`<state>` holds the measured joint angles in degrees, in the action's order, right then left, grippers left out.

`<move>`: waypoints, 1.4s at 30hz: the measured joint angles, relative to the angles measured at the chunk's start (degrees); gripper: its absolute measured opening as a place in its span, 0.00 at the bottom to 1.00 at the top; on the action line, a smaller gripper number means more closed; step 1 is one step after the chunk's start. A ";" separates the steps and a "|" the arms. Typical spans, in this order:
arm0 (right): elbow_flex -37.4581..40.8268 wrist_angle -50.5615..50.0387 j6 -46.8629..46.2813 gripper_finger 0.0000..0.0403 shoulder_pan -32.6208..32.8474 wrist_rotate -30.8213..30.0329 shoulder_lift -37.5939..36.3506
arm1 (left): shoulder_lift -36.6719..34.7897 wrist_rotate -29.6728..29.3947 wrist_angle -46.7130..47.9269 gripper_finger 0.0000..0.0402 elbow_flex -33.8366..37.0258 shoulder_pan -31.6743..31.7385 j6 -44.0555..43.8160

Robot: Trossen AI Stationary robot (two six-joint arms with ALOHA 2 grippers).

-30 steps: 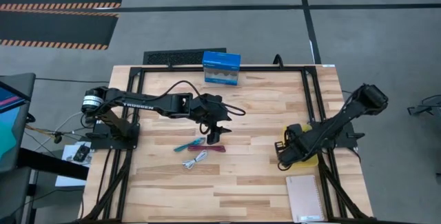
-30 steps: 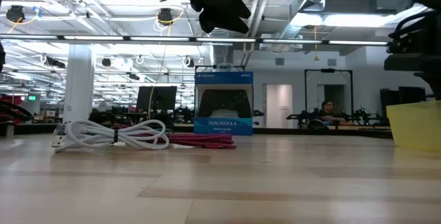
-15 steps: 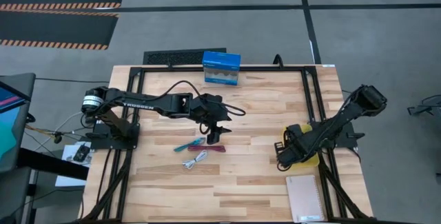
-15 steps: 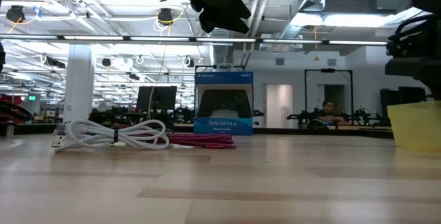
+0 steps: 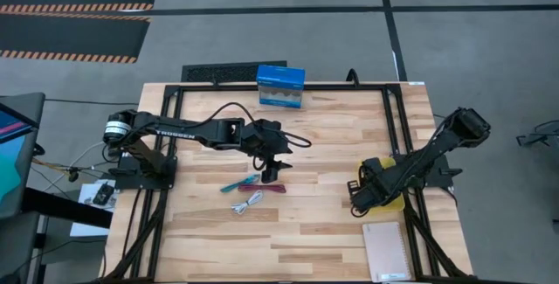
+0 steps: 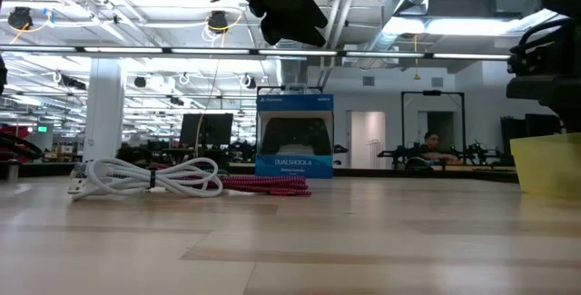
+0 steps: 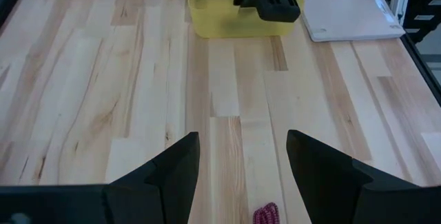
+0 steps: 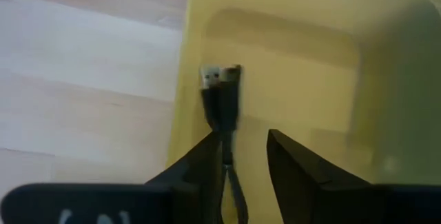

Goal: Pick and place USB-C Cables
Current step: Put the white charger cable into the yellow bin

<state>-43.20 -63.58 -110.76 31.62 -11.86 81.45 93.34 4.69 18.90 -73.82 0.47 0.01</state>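
Note:
Three cables lie on the table's middle. The teal cable (image 5: pixel 238 183), the maroon cable (image 5: pixel 273 189) (image 6: pixel 268 184) and the white cable (image 5: pixel 248 201) (image 6: pixel 145 177) each rest flat on the wood. My left gripper (image 5: pixel 271 172) (image 7: pixel 241 145) hovers open, well above the maroon cable, whose end (image 7: pixel 265 214) shows below the fingers. My right gripper (image 5: pixel 360 195) (image 8: pixel 244 138) reaches down into the yellow bin (image 8: pixel 289 65) with its fingers a little apart. The black cable (image 8: pixel 222 100) lies in the bin, running between those fingers beside one of them. My right gripper has the black cable between its fingers, close to one finger (image 8: pixel 207 155), with a gap to the other. Whether that finger touches the cable, I cannot tell.
A blue box (image 5: pixel 280 86) (image 6: pixel 294 136) stands at the table's far edge. A spiral notebook (image 5: pixel 385 251) lies near the right near corner, beside the yellow bin (image 5: pixel 393 204). Bare wood stretches between the cables and the bin.
My right gripper has opened a little wider over the yellow bin. The cables on the table have stayed where they were.

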 joint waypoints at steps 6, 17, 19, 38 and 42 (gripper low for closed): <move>-0.99 -2.45 1.67 0.39 0.00 -0.02 -0.69 | -0.71 -0.52 0.97 0.51 0.02 0.00 0.78; -11.03 -19.58 4.37 0.41 0.00 -10.89 -11.39 | -15.91 -2.02 11.54 0.51 0.02 -0.09 2.57; -12.22 -19.24 6.73 0.40 0.00 -15.89 -13.41 | -20.27 -2.72 14.59 0.51 0.02 -0.58 2.47; -13.42 5.99 39.50 0.39 -1.83 -39.66 -22.21 | -48.23 -12.92 -6.82 0.51 44.81 -8.85 -17.85; -13.42 6.83 40.75 0.38 -2.66 -39.48 -21.74 | -45.06 -13.65 -23.67 0.51 54.88 -8.92 -21.07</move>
<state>-56.62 -56.75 -70.02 28.95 -51.34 59.71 48.28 -8.96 -4.77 -18.94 -8.45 -21.06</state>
